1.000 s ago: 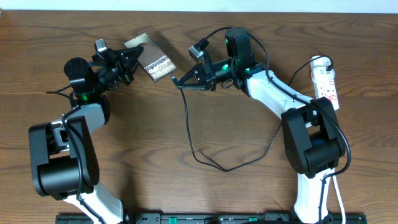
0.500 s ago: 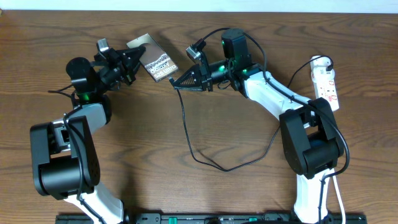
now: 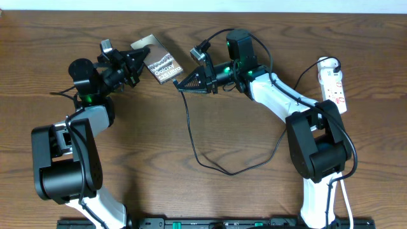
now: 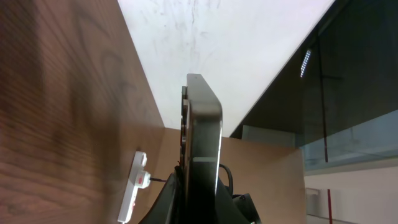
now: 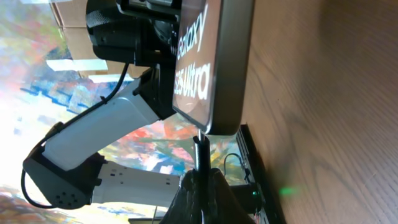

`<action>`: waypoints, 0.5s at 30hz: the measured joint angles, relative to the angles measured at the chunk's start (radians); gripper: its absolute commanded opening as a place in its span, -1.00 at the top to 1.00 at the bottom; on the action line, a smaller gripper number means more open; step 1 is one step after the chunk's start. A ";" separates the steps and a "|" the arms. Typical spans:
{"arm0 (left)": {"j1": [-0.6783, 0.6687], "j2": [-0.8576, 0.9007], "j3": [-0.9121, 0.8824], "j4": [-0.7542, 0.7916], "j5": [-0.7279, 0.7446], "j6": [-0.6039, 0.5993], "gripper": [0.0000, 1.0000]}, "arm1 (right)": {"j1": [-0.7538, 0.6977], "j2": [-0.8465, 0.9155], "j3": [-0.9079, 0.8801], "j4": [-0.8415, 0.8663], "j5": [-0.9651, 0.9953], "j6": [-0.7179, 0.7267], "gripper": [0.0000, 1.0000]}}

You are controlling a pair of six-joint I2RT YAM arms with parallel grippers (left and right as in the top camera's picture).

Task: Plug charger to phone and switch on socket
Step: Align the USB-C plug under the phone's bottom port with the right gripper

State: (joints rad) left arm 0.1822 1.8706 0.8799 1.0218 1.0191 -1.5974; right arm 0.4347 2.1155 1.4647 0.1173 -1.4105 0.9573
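Observation:
The phone (image 3: 160,62), glossy and dark with a white "Galaxy" label, is held off the table at the back, with my left gripper (image 3: 140,61) shut on its left end. In the left wrist view the phone (image 4: 202,137) stands edge-on between the dark fingers of my left gripper (image 4: 199,210). My right gripper (image 3: 180,84) is shut on the charger (image 3: 191,137) near its tip. The charger plug tip (image 5: 199,144) meets the end edge of the phone (image 5: 214,62); I cannot tell whether it is in. The socket (image 3: 334,81) lies at the far right.
The charger's cable loops across the middle of the wooden table (image 3: 241,191) and rises toward the right arm. The socket (image 4: 133,194) shows its red switch. A dark rail (image 3: 216,223) runs along the front edge.
My right gripper has shifted a little left with the charger tip, closer to the phone's end. The phone in my left gripper has barely moved. Both grips are unchanged.

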 measured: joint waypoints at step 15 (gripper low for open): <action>0.000 0.000 0.000 0.000 0.000 0.000 0.86 | 0.000 0.000 0.000 0.000 -0.011 0.000 0.98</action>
State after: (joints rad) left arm 0.1822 1.8706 0.8799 1.0218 1.0187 -1.5974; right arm 0.4347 2.1155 1.4647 0.1173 -1.4212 0.9577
